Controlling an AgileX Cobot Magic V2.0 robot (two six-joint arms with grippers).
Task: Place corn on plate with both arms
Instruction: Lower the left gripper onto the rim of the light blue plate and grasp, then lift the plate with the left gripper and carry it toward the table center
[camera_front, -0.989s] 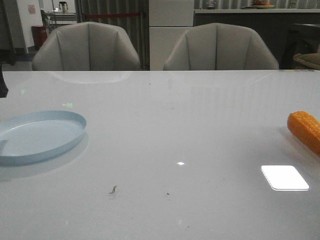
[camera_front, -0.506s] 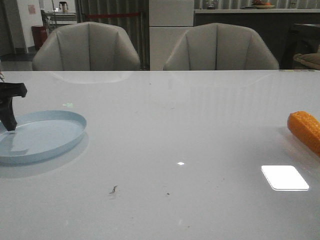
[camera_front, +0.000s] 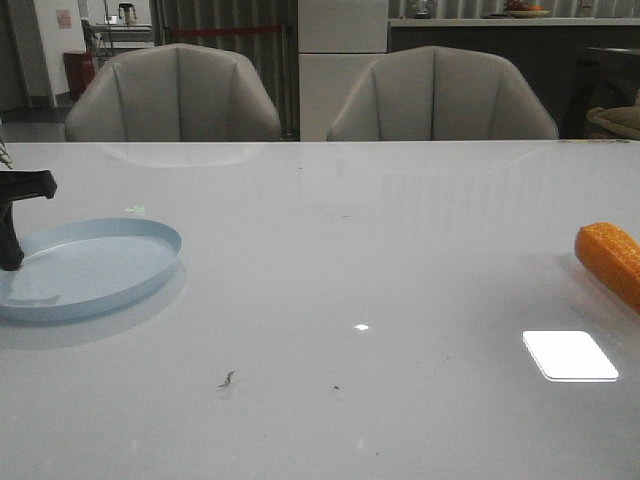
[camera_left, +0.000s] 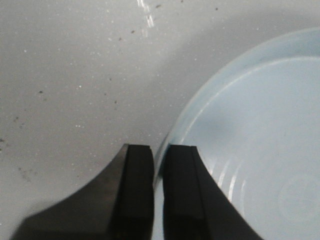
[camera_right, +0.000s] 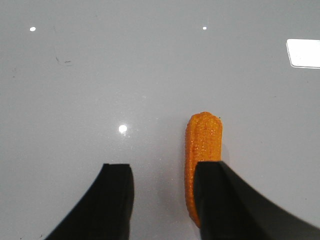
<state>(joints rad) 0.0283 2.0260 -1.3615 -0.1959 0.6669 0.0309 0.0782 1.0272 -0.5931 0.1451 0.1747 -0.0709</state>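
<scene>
Pale blue plate (camera_front: 100, 268) table-left; orange corn (camera_front: 610, 258) lying far right.

The plate (camera_front: 88, 268) lies on the table (camera_front: 340, 240) at its far left, and the corn (camera_front: 610, 262) lies on the table at the far right edge, well apart from the plate. The left gripper (camera_left: 156, 167) stands at the plate's left rim, one of its fingers (camera_left: 137, 190) outside the rim and the other inside, the rim between them. The right gripper (camera_right: 162, 192) hangs above the corn, which lies partly under one finger. Two chairs (camera_front: 172, 92) stand behind the table.
</scene>
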